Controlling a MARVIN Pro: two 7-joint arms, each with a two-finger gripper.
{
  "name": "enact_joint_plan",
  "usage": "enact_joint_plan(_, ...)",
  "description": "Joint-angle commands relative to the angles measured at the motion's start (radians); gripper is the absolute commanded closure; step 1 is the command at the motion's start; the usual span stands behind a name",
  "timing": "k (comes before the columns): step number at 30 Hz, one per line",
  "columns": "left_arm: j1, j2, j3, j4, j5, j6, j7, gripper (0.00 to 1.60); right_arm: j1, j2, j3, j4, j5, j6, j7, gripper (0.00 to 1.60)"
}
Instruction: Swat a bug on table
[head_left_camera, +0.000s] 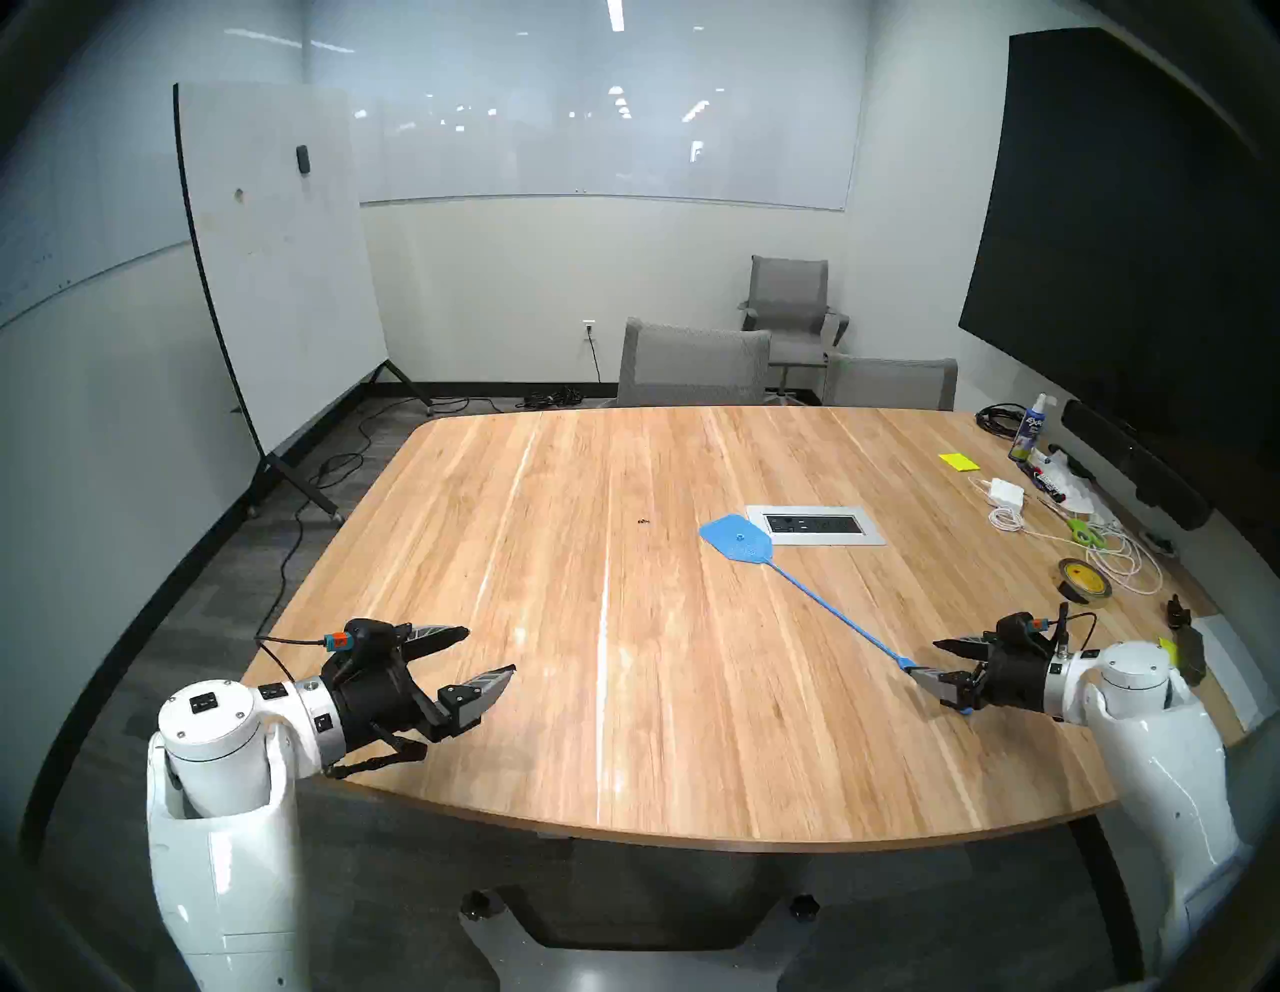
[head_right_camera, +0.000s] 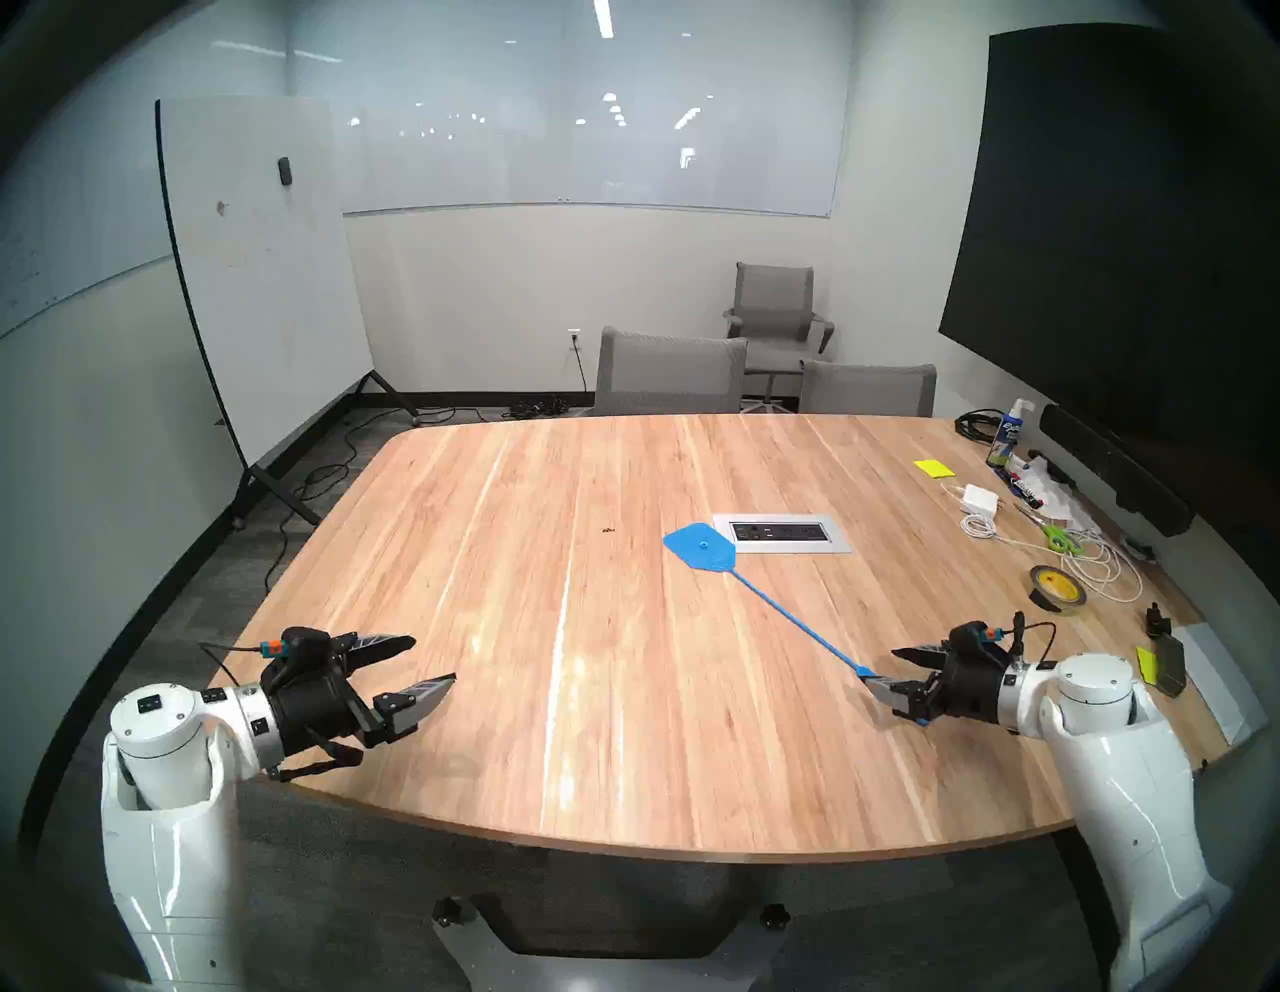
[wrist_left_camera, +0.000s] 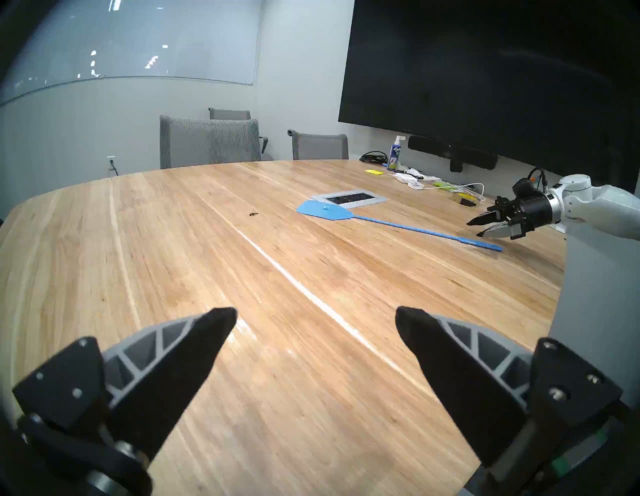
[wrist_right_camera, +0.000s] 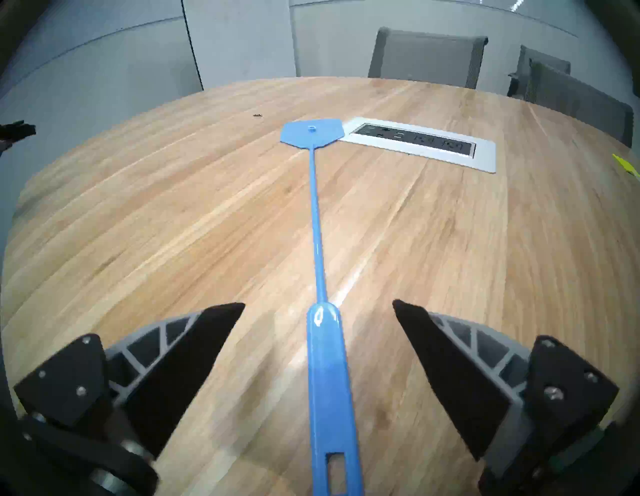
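Nothing accomplished yet: the swatter (wrist_right_camera: 325, 363) lies flat on the table (head_left_camera: 554, 693), its handle between the spread fingers of the right pincer (wrist_right_camera: 318, 304), ungripped. Bug (head_left_camera: 643, 521) unswatted; left pincer (head_left_camera: 485, 651) released, empty.

Table (head_left_camera: 623, 693) in light wood, striped with pale and darker plank grain. Swatter (head_left_camera: 735, 539) solid bright blue, handle included. Bug (head_left_camera: 643, 521) dark brown-black. Power-outlet panel (head_left_camera: 873, 537) silver with black insert. Left gripper (head_left_camera: 492, 652) and right gripper (head_left_camera: 927, 658) black with grey ribbed finger backs; arms white. Sticky notes (head_left_camera: 957, 461) yellow. Scissors (head_left_camera: 1082, 532) green-handled. Chairs (head_left_camera: 692, 367) grey mesh.
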Motion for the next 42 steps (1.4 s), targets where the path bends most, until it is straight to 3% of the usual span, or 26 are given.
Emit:
enact_joint_plan(1,-0.002,0.000,0.002,-0.014,-0.001,-0.003,-0.002,0.00,0.026,0.031,-0.010,-0.010,-0.025,-0.021,0.010,0.00)
enact_joint_plan(29,-0.004,-0.005,-0.001,-0.014,0.004,-0.003,-0.008,0.00,-0.007,-0.011,0.038,-0.039,-0.033,-0.013,-0.023,0.00)
enact_joint_plan(34,-0.004,-0.005,-0.001,-0.014,0.005,-0.003,-0.008,0.00,-0.010,-0.018,0.014,-0.052,-0.050,0.041,-0.047,0.00)
enact_joint_plan(42,-0.005,-0.007,-0.002,-0.014,0.007,-0.004,-0.010,0.00,0.002,-0.025,-0.051,-0.024,-0.113,0.041,-0.078,0.00)
